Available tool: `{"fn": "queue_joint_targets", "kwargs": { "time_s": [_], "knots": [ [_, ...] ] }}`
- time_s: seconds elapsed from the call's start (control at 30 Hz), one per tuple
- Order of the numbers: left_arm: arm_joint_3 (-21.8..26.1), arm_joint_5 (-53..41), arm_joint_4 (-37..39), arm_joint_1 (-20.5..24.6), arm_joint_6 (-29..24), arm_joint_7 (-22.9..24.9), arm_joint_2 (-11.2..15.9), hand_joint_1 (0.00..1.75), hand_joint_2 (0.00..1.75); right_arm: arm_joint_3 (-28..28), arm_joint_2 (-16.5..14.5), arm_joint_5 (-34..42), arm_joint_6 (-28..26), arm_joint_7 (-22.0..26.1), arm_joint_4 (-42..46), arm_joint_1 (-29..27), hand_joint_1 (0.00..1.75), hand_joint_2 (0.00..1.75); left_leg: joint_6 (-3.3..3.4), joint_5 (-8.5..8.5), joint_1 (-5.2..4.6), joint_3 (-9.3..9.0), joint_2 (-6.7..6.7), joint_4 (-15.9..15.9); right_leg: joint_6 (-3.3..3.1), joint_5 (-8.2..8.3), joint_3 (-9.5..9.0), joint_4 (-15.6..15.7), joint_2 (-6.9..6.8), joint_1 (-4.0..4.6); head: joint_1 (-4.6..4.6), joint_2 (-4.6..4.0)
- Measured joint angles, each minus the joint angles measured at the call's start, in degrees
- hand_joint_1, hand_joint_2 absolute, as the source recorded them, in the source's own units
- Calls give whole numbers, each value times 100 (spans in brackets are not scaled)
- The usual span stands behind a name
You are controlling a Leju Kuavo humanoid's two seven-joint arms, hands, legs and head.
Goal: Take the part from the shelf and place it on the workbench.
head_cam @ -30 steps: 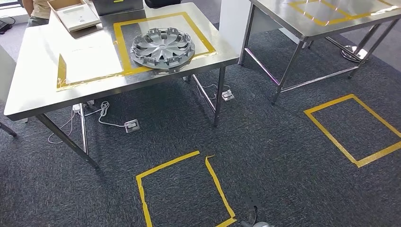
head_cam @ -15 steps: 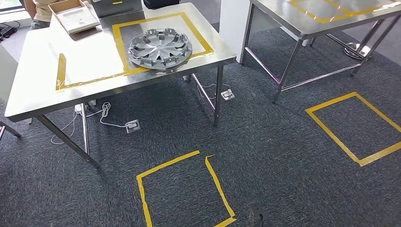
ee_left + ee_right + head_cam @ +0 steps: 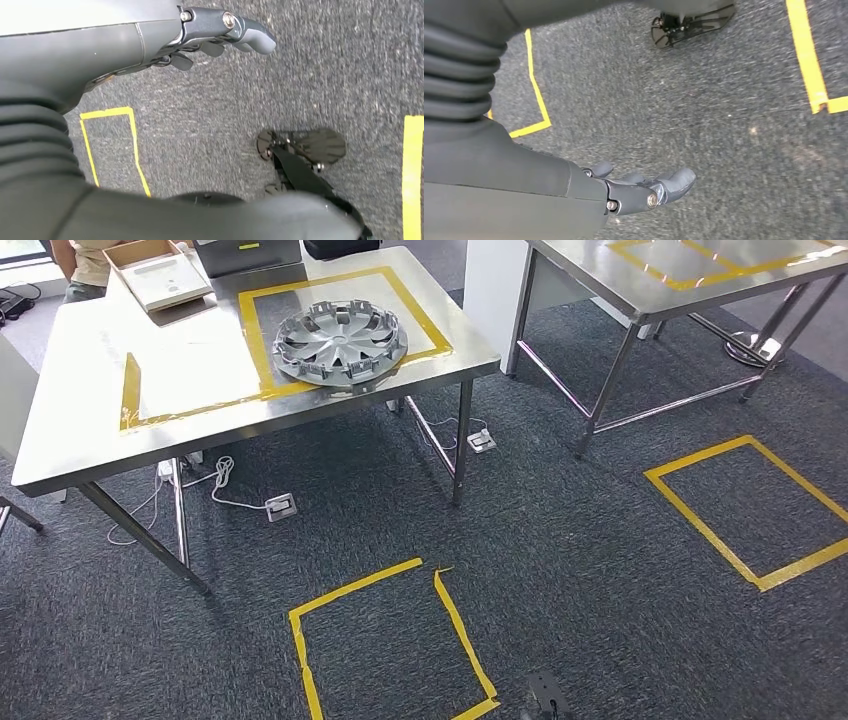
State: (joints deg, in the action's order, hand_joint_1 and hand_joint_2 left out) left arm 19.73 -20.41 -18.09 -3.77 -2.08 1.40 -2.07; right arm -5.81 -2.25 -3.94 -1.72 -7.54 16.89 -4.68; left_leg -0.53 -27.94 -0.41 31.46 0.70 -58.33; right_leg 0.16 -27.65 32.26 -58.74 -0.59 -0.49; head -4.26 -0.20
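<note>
The part, a silver wheel cover (image 3: 340,342), lies flat on the steel workbench (image 3: 90,420), inside a square of yellow tape near the table's right end. Both arms hang down, far from the table. In the left wrist view my left hand (image 3: 220,30) hovers over dark carpet with its fingers loosely extended and nothing in them. My right hand (image 3: 644,192) hangs the same way in the right wrist view, also holding nothing.
A second steel table (image 3: 600,285) stands at the back right beside a white pillar (image 3: 495,290). Yellow tape squares (image 3: 385,640) mark the carpet. A cardboard box (image 3: 158,275) sits at the workbench's far end, with a person (image 3: 85,260) behind it. Cables and a socket (image 3: 280,506) lie under the table.
The whole picture has shifted slightly, so the camera has moved. The wheel cover rests in the same place on the workbench.
</note>
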Motion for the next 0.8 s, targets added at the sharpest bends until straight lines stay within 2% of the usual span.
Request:
{"fn": "queue_joint_targets", "kwargs": {
  "time_s": [0.3, 0.43, 0.57, 0.6, 0.63, 0.67, 0.73, 0.8],
  "knots": [
    [-1097, 1381, -260, -299, 116, -94, 105, 0, 0, 279, 72, 261, 108, 512, 288, -257, 0, 0, 5, -3, -4, -2, 3, -11, 5, 3, 7, 8, 4, -12, 0, 0],
    [-1444, 1898, -543, -279, 168, -127, 158, 0, 0, 378, 87, 354, 158, 702, 249, -483, 0, 0, 57, -14, -28, 14, 21, -50, 40, 22, 35, 15, 28, -22, 3, 0],
    [-1613, 2024, -1107, 57, 184, -157, 178, 0, 0, 425, 99, 390, 165, 741, -129, -878, 0, 0, 123, 29, -12, 44, -9, -5, 95, 37, 13, 24, -12, -28, 2, 0],
    [-1642, 2026, -1254, 151, 184, -158, 179, 0, 0, 432, 110, 392, 165, 742, -243, -995, 0, 0, 142, 59, 10, 34, -19, 39, 114, -5, 21, -16, -6, -23, -2, 0],
    [-1670, 2027, -1398, 244, 185, -159, 179, 0, 0, 437, 121, 392, 165, 742, -356, -1112, 0, 0, 167, 94, 35, 25, -27, 80, 133, -115, 76, -151, 7, -19, -10, 0],
    [-1688, 2028, -1527, 328, 185, -160, 180, 0, 0, 440, 133, 393, 165, 742, -464, -1215, 0, 0, 180, 123, 56, 20, -37, 102, 151, -288, 184, -398, 25, -23, -20, 0],
    [-1707, 2029, -1737, 469, 186, -162, 187, 0, 0, 445, 149, 394, 166, 741, -650, -1384, 0, 0, 191, 149, 59, 72, -58, 91, 192, -696, 508, -1115, 44, -41, -38, 0],
    [-1716, 2030, -1836, 527, 186, -162, 190, 0, 0, 445, 170, 394, 166, 741, -744, -1456, 0, 0, 176, 160, 65, 117, -68, 66, 223, -861, 688, -1542, 46, -61, -39, 0]
  ]
}}
